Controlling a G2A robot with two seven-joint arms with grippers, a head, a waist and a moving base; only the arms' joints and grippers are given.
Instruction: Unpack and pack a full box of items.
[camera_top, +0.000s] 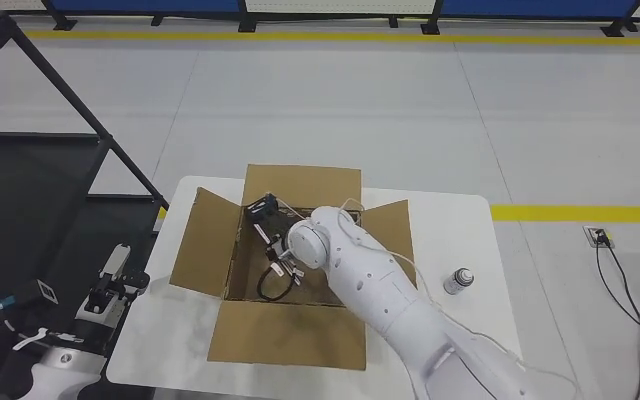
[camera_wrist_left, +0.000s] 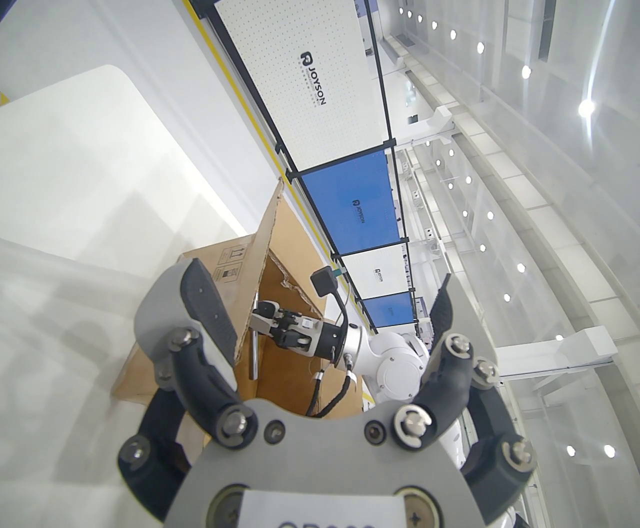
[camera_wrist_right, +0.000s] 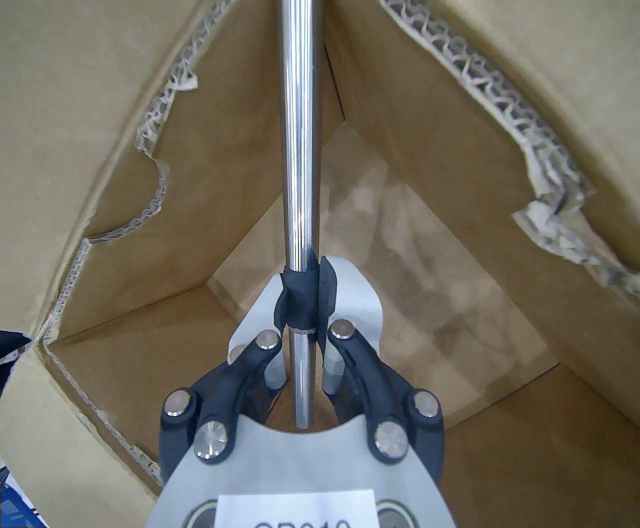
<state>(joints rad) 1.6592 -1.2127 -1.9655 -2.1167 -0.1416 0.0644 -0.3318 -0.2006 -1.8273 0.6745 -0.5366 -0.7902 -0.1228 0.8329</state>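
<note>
The right gripper (camera_wrist_right: 305, 300) is down in the cardboard box (camera_top: 285, 335), its jaws tight on a shiny metal rod (camera_wrist_right: 299, 150). The left gripper (camera_wrist_left: 320, 290) has its jaws wide apart.

I see glossy white right arm (camera_top: 375, 290), black cable (camera_wrist_left: 336, 397); left gripper (camera_wrist_left: 320, 295), right gripper (camera_wrist_right: 305, 295): grey plates, black links, silver screws.
</note>
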